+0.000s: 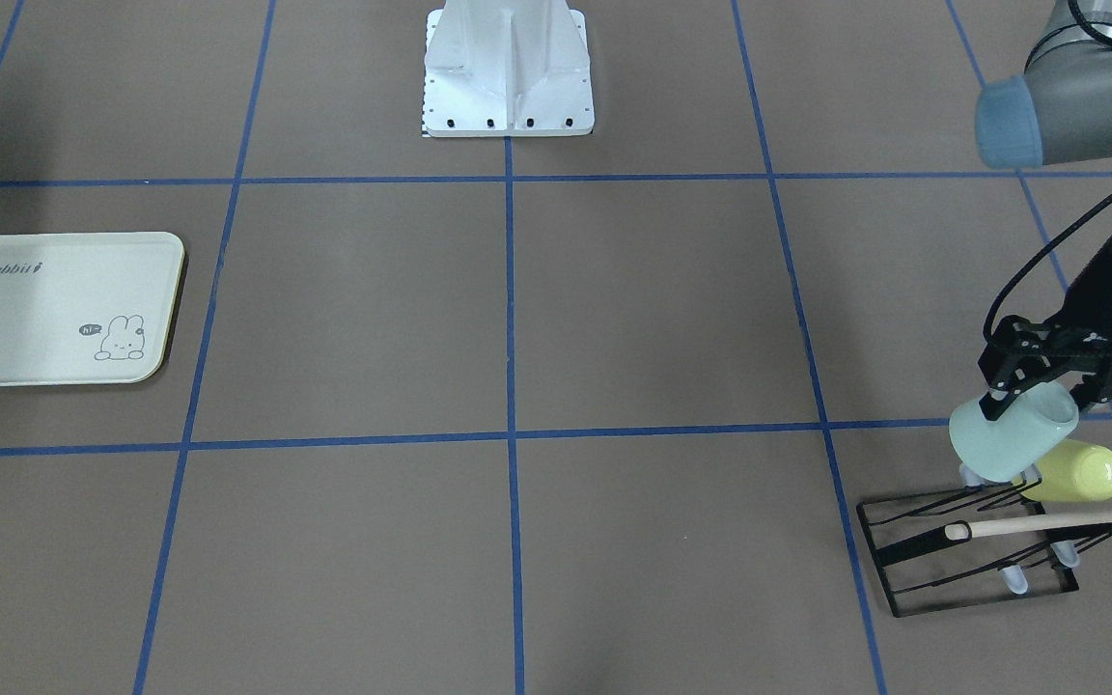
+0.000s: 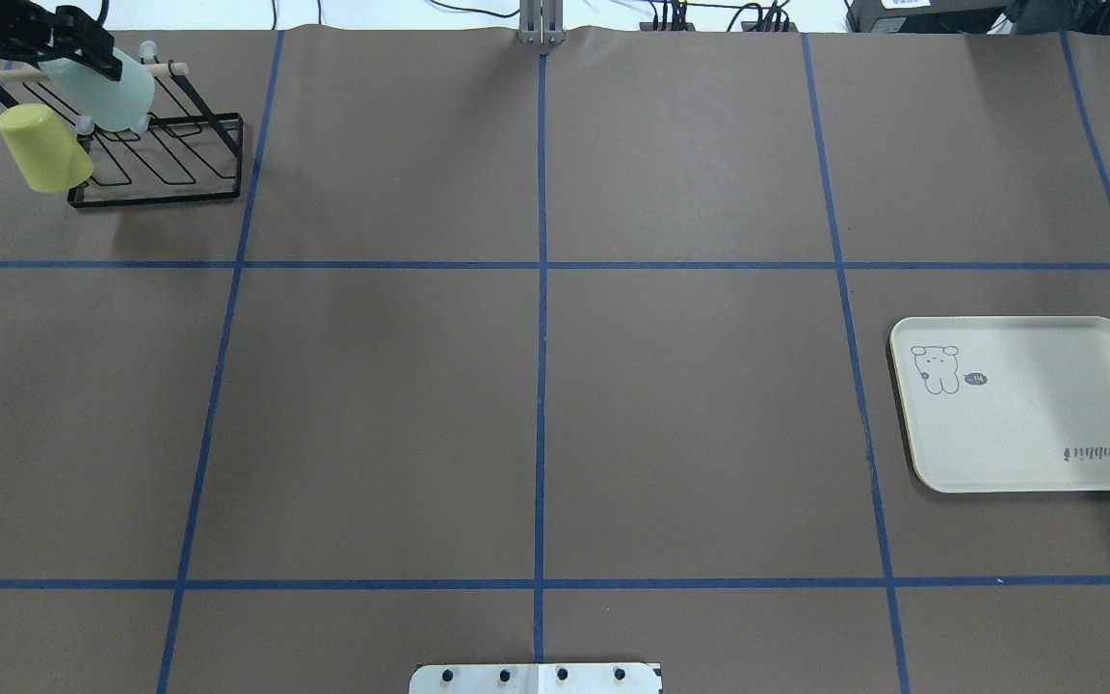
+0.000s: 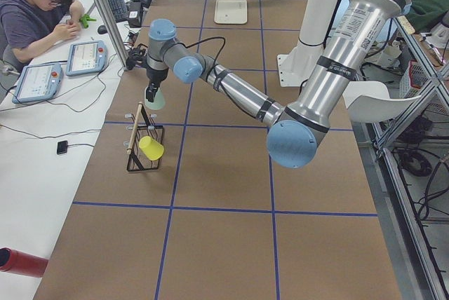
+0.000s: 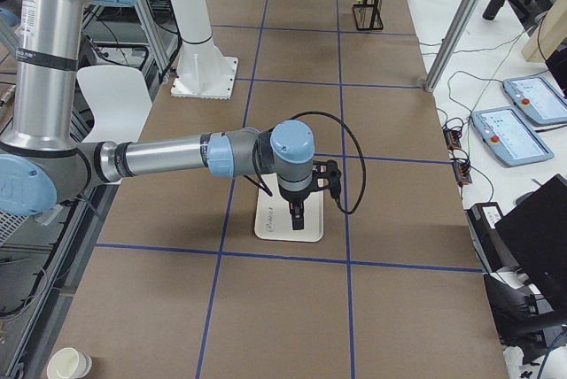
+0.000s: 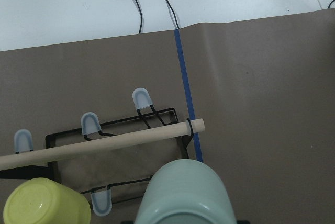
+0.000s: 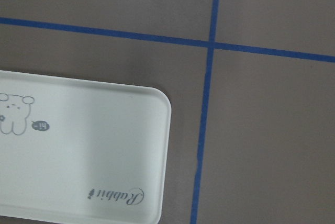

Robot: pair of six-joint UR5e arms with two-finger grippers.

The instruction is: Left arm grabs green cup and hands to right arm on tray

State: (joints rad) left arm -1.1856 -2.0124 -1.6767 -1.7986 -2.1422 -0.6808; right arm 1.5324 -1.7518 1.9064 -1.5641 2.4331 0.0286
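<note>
Counter (image 2: 372, 405) covered in brown paper and divided into large squares by blue tape lines (image 2: 542, 289), seen from above and behind the robot.

At the far left corner stands a black wire rack (image 2: 155, 200) with pale rubber-capped prongs and a wooden rod (image 5: 104, 144) across its top. A yellow cup (image 2: 39, 146) sits tipped on the rack's near left side, base outward.

Just beside it, over the rack, the left claw (image 1: 1000, 405) is clenched on the green cup (image 1: 1005, 439). One black finger lies against the cup's outer wall. The cup is tilted. In the side view from the robot's left, the cup hangs in the air above the rack, apart from the prongs and the rod. The left wrist camera looks down along the cup, with the rod and the yellow cup beyond it.

The middle squares of the counter hold only the robot's white base plate (image 2: 536, 678), at the near edge.

On the right side lies the cream tray (image 2: 1027, 424), flat on the counter, with a bunny drawing and the word "Rabbit". It is well apart from the green cup. The right claw (image 4: 297, 212) hangs over the tray, pointing down. Whether it is released or clenched cannot be told from the one view that shows it.
</note>
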